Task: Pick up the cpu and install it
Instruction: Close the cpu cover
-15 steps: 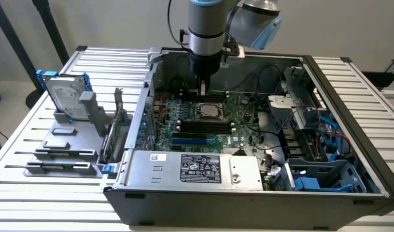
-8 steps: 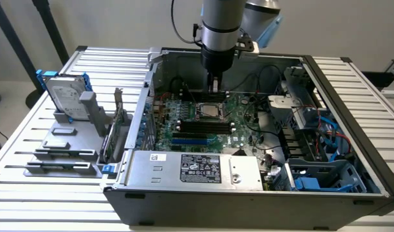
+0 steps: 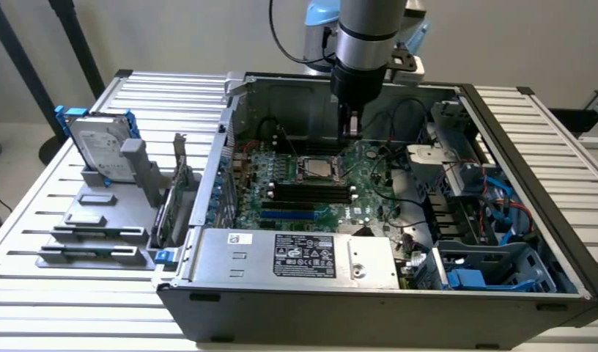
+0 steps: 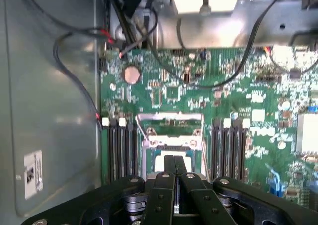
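Observation:
The cpu (image 3: pixel 319 169), a small silver-grey square, lies flat in the socket in the middle of the green motherboard (image 3: pixel 289 209) inside the open computer case. My gripper (image 3: pixel 351 132) hangs straight down from the arm, just above the board and a little behind the socket toward the exterior view's right. It is shut, and nothing shows between its fingers. In the wrist view the closed black fingertips of the gripper (image 4: pixel 175 159) sit over the socket, with the pale cpu (image 4: pixel 160 163) showing beside them and the socket's metal frame (image 4: pixel 169 119) just beyond.
The case walls (image 3: pixel 231 110) ring the board. A power supply (image 3: pixel 299 253) fills the near side, with black memory slots (image 3: pixel 309 192) beside the socket and loose cables (image 3: pixel 407 110) at the back. On the exterior view's left stand a hard drive in a blue bracket (image 3: pixel 99 147) and grey bars (image 3: pixel 94 235).

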Controlling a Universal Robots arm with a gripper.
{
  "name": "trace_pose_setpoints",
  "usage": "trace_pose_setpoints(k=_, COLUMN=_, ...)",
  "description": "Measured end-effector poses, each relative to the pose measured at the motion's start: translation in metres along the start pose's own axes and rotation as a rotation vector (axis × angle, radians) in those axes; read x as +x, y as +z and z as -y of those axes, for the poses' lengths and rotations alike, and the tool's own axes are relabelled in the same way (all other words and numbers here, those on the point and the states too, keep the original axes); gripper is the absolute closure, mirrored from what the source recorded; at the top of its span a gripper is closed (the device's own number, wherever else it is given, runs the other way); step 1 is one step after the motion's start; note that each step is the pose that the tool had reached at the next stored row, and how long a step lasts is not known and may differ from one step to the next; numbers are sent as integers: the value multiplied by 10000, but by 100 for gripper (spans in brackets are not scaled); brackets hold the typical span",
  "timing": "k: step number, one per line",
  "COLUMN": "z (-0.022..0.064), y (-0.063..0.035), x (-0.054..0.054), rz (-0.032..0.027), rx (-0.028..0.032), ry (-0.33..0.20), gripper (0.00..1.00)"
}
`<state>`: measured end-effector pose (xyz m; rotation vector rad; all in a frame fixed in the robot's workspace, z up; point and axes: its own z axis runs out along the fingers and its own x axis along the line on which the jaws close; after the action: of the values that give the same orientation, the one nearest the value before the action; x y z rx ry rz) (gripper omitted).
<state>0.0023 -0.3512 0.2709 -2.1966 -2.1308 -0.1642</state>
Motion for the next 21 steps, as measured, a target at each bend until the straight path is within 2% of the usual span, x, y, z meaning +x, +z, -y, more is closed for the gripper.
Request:
trace_pose_setpoints(k=4, z=-186, y=-66, x=-27, rz=-46, rx=3, ry=1, gripper=89)
trace_pose_setpoints(k=8, z=-368, y=-91, x=-51, rz=-131, rx=6, ry=3, gripper=89)
trace_pose_setpoints(k=11, z=-491, y=-89, x=-57, rz=-240, rx=13, ry=6, gripper=89)
trace_pose_setpoints(k=13, z=-559, y=-85, x=-56, rz=-365, rx=16, ry=10, gripper=89)
trace_pose_setpoints(k=14, z=-585, y=-81, x=-55, rz=-421, rx=17, ry=10, gripper=89)
trace_pose_setpoints(k=16, z=-617, y=-65, x=-56, rz=-482, rx=20, ry=11, gripper=89)
trace_pose_setpoints(k=18, z=-630, y=-40, x=-59, rz=-511, rx=21, ry=11, gripper=89)
trace_pose_setpoints(k=21, z=-630, y=13, x=-66, rz=-516, rx=20, ry=12, gripper=89)
